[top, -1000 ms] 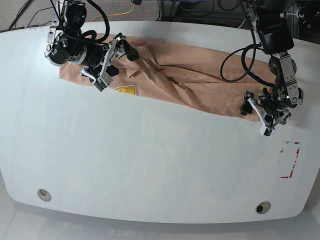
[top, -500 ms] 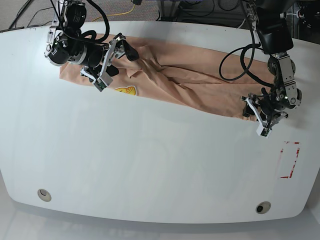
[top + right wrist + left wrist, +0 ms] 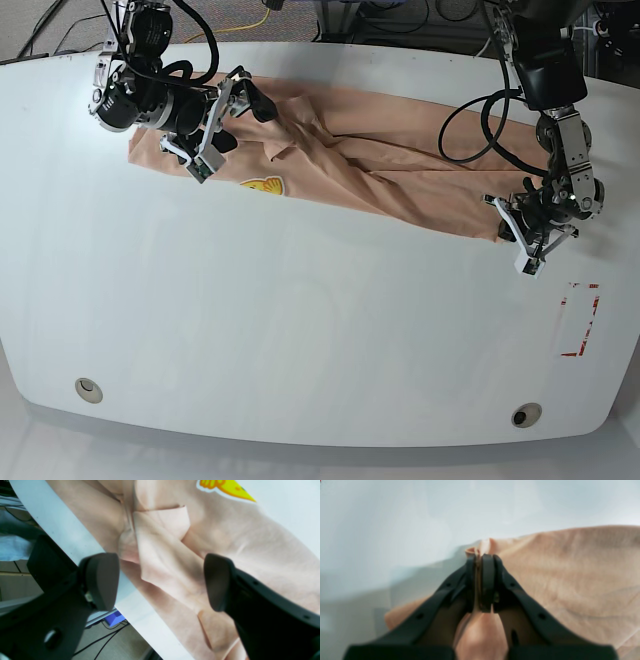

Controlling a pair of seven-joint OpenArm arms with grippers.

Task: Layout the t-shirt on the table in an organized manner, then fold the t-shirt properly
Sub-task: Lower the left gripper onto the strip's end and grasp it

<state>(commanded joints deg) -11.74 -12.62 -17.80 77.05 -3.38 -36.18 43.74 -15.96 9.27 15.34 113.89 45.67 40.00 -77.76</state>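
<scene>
The peach t-shirt (image 3: 380,175) lies stretched and wrinkled across the far side of the white table (image 3: 300,330), its yellow print (image 3: 260,186) near the left end. My left gripper (image 3: 512,232) is at the shirt's right end, shut on a fold of the fabric (image 3: 480,552). At the shirt's left end my right gripper (image 3: 212,135) hovers open; in the right wrist view its fingers (image 3: 102,580) straddle creased cloth (image 3: 162,552) near the yellow print (image 3: 226,487) without touching it.
A red tape rectangle (image 3: 580,320) marks the table at the right. Two round grommets (image 3: 88,388) (image 3: 525,414) sit near the front edge. Cables and floor clutter (image 3: 260,15) lie beyond the far edge; the table's far edge (image 3: 82,545) runs just beside the right gripper.
The left gripper has closed on the shirt's right end and shifted slightly rightward. The shirt has slid right with it, its left edge and the yellow print moving too. The right gripper stayed open.
</scene>
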